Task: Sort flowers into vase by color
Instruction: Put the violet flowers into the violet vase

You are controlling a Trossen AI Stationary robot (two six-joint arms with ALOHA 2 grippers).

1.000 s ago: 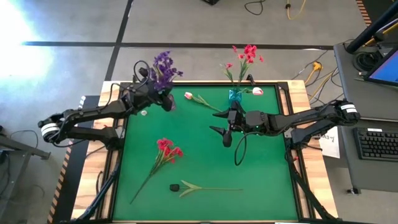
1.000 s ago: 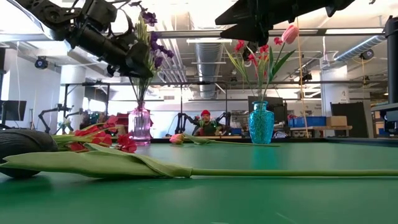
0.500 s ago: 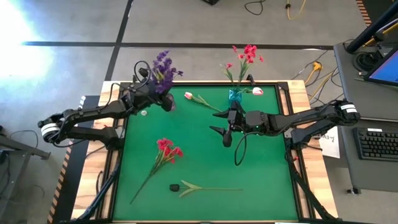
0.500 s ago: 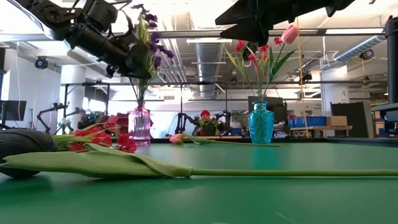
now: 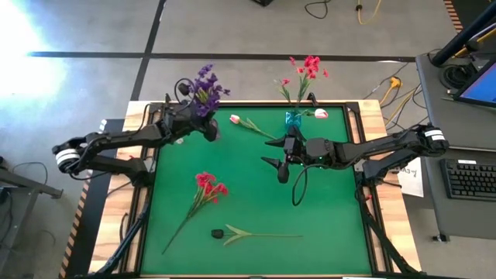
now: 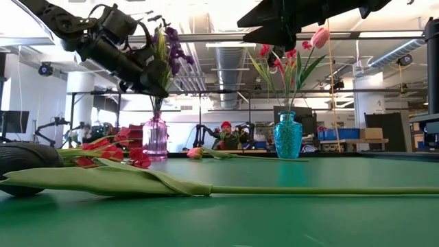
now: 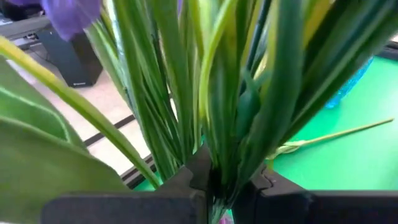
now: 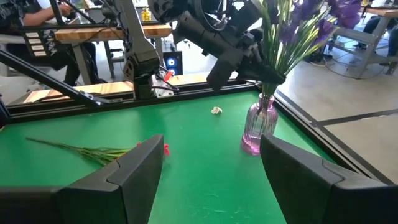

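There, left hand by table edge.

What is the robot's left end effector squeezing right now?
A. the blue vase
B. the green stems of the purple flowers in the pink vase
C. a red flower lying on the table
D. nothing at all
B: the left end effector is shut on the green stems of the purple flowers, just above the pink vase.

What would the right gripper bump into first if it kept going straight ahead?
Probably the pink vase holding the purple flowers. The right gripper, open, points roughly at it across bare green table. The left gripper sits above that vase, though depth is uncertain.
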